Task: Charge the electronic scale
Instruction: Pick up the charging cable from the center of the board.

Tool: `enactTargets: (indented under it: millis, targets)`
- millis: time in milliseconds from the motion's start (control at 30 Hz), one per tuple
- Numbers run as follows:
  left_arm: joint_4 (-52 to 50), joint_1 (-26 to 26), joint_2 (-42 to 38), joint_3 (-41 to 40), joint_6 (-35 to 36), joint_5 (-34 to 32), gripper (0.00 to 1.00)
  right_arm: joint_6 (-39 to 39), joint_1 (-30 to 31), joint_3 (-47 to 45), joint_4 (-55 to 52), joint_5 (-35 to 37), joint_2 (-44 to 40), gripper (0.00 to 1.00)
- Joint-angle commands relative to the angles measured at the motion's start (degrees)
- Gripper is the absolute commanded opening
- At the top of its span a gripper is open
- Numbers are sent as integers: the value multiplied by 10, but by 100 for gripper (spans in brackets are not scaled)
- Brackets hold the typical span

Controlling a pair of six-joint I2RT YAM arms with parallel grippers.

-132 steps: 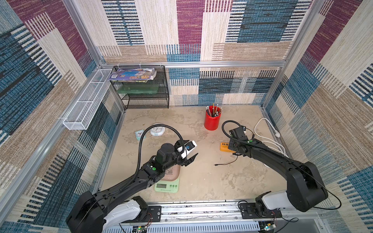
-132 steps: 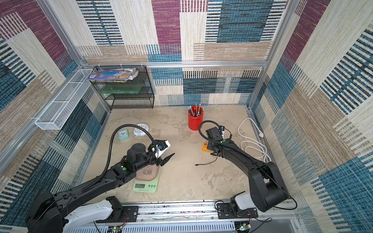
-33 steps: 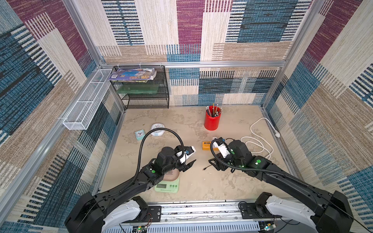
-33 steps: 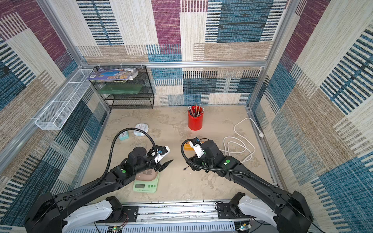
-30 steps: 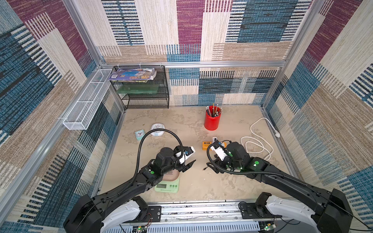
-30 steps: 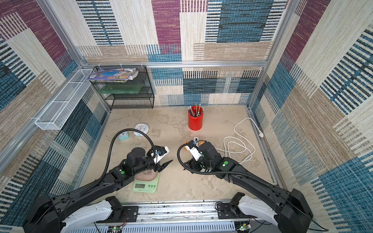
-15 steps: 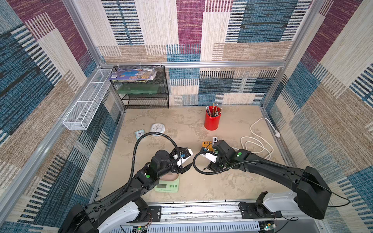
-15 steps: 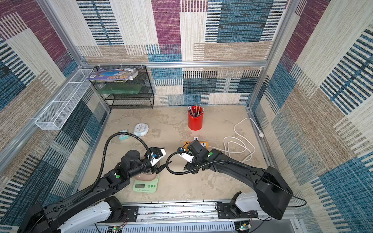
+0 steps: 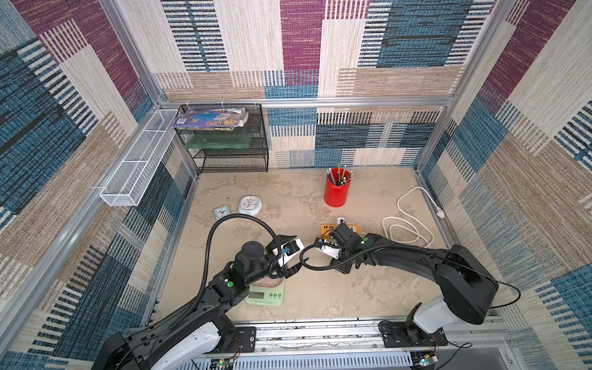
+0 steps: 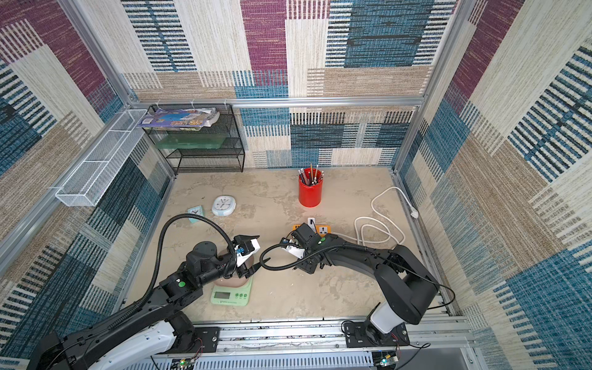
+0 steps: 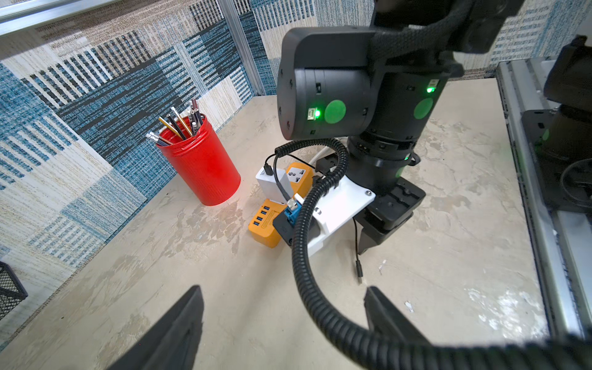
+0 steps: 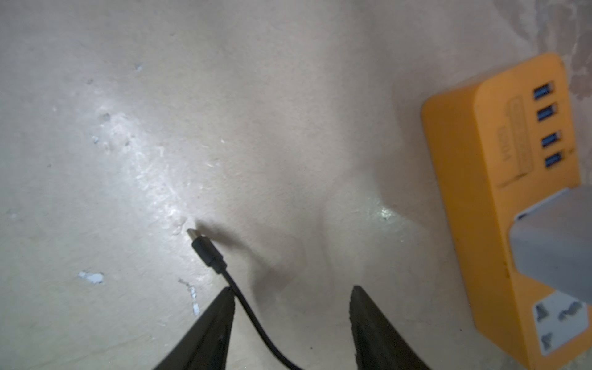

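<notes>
The electronic scale point(image 9: 266, 294) point(image 10: 230, 295) lies near the table's front edge, its pink tray point(image 10: 231, 282) mostly hidden under my left arm. My left gripper point(image 9: 290, 254) point(image 10: 251, 253) point(image 11: 283, 290) hovers open above it, holding nothing. My right gripper point(image 9: 340, 270) point(image 10: 307, 269) point(image 12: 291, 290) points down at the table, open. A thin black cable runs between its fingers and touches one of them. The cable's plug point(image 12: 206, 250) point(image 11: 358, 272) lies on the table just ahead of the fingertips.
The orange power strip point(image 9: 326, 228) point(image 10: 323, 229) point(image 11: 266, 221) point(image 12: 499, 192) with a white adapter point(image 11: 274, 182) sits behind the right gripper. A red pencil cup point(image 9: 335, 193), white cord point(image 9: 410, 224), round clock point(image 9: 250, 205) and wire shelf point(image 9: 230, 144) stand farther back.
My right gripper has come down to the table over the black cable, and its jaws have widened. The left arm has barely moved.
</notes>
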Motion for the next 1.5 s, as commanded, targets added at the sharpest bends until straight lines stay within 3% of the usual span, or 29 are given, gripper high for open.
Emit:
enactTargets:
  millis: [0, 167, 300, 433, 633, 833, 1067, 1167, 1300, 1467]
  targets:
    - [11, 1, -1, -2, 7, 8, 79, -19, 3, 7, 29, -10, 12, 55]
    - [11, 0, -3, -2, 8, 7, 79, -28, 0, 12, 46, -20, 30, 40]
    - [12, 0, -1, -2, 9, 5, 79, -29, -8, 22, 53, -38, 32, 10]
    - [16, 0, 6, -1, 6, 7, 79, -25, -36, 25, 86, -85, 19, 3]
    - [59, 9, 56, -2, -39, -2, 79, -33, -85, -11, 190, -203, -40, 3]
    - [49, 52, 156, 56, -104, 109, 78, -43, -135, -31, 246, -309, -82, 3]
    - [18, 89, 244, 133, -95, 250, 65, -66, -158, -34, 245, -368, -92, 5]
    - [24, 102, 268, 148, -91, 266, 62, -73, -166, -35, 241, -391, -91, 5]
    - [-5, 113, 304, 185, -60, 306, 52, -81, -177, -35, 237, -422, -95, 5]
    - [-4, 117, 334, 208, -38, 330, 51, -89, -180, -35, 232, -431, -100, 5]
